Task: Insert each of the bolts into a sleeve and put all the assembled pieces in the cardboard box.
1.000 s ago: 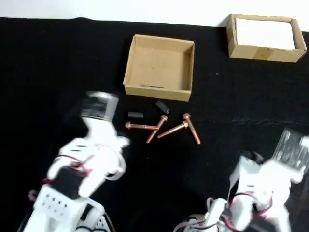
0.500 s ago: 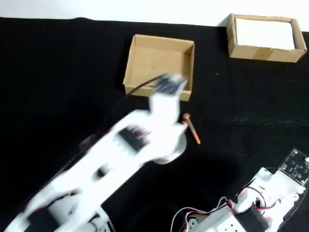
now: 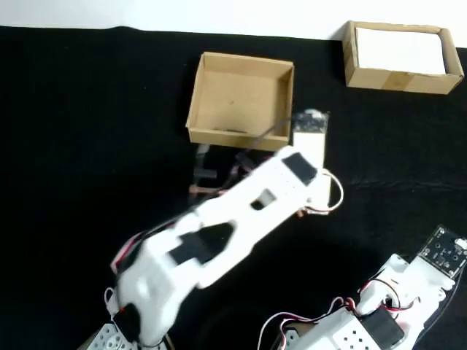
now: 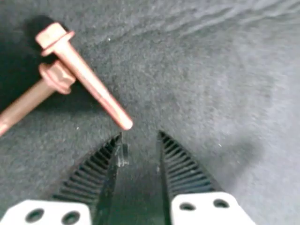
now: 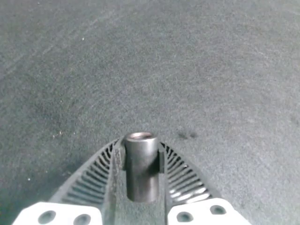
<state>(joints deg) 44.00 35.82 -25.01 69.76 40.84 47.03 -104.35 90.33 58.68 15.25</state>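
Observation:
In the left wrist view, my left gripper hangs open just above the black cloth. A copper bolt lies with its tip right ahead of one fingertip. Its shank lies against the head of a second copper bolt. Seen from above, the left arm stretches over the bolt pile below the cardboard box. A bolt end and a black sleeve show beside the arm. My right gripper is shut on a black sleeve, held lengthwise with its bore facing forward. The right arm sits at the lower right.
A second cardboard box with a white inside stands at the back right corner. The black cloth covers the table, with free room on the left and in front of the right arm.
The left arm swung from the lower left out across the table until it stood over the bolts. The right arm drew back toward the lower right corner.

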